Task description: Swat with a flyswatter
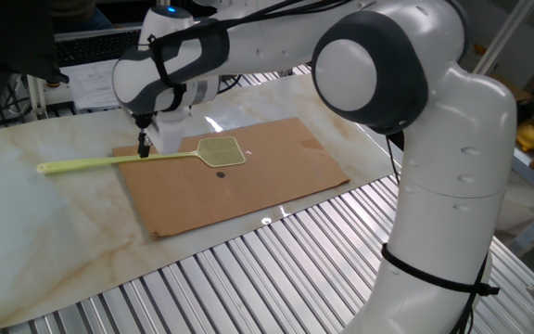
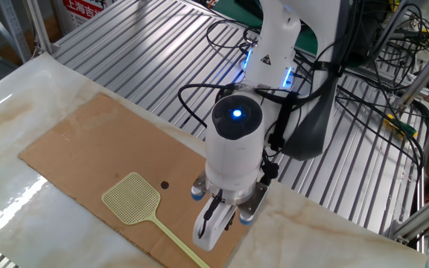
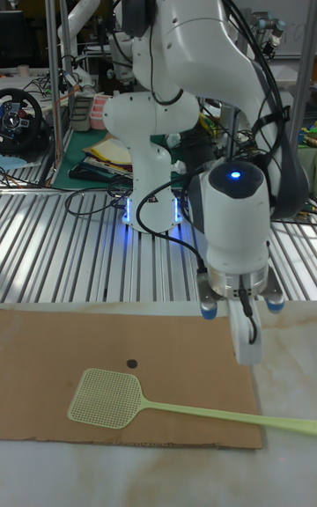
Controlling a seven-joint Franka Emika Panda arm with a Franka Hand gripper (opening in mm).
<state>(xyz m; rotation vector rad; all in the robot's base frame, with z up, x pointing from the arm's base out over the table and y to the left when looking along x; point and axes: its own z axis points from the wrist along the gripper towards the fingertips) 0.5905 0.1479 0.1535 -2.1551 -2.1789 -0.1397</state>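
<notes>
While the arm (image 1: 369, 83) hangs over the desk (image 1: 54, 213), nothing is gripped yet. Order below runs large to small.

Desk: pale marbled top, lying on a ribbed metal frame.

Cardboard sheet (image 1: 248, 181): flat on the desk, brown, with a small dark spot (image 1: 220, 173) just beside the swatter head.

Flyswatter (image 1: 137, 159): pale yellow-green, lying flat. Mesh head (image 3: 106, 398) rests on the cardboard; the long thin handle (image 3: 229, 416) runs off the sheet's edge onto the bare desk. Judged light, with a thin flexible handle and a soft springy head. Lying flush, so little room under the handle for a fingertip. Smooth narrow plastic may twist or slip in a pinch.

Gripper (image 1: 144, 142): pointing down, just above and slightly behind the handle, near where the handle crosses the cardboard edge. In the tall fixed view the fingers (image 3: 249, 341) end short of the handle, apart from it. Jaws: cannot tell whether spread or closed; they grasp nothing.

Grip judgement: take the handle, not the mesh. A hold toward the handle's far end gives more swing, but more droop at the head; a hold nearer mid-handle is steadier. Jaws should straddle the handle across its width, pressing down to the surface before closing.
</notes>
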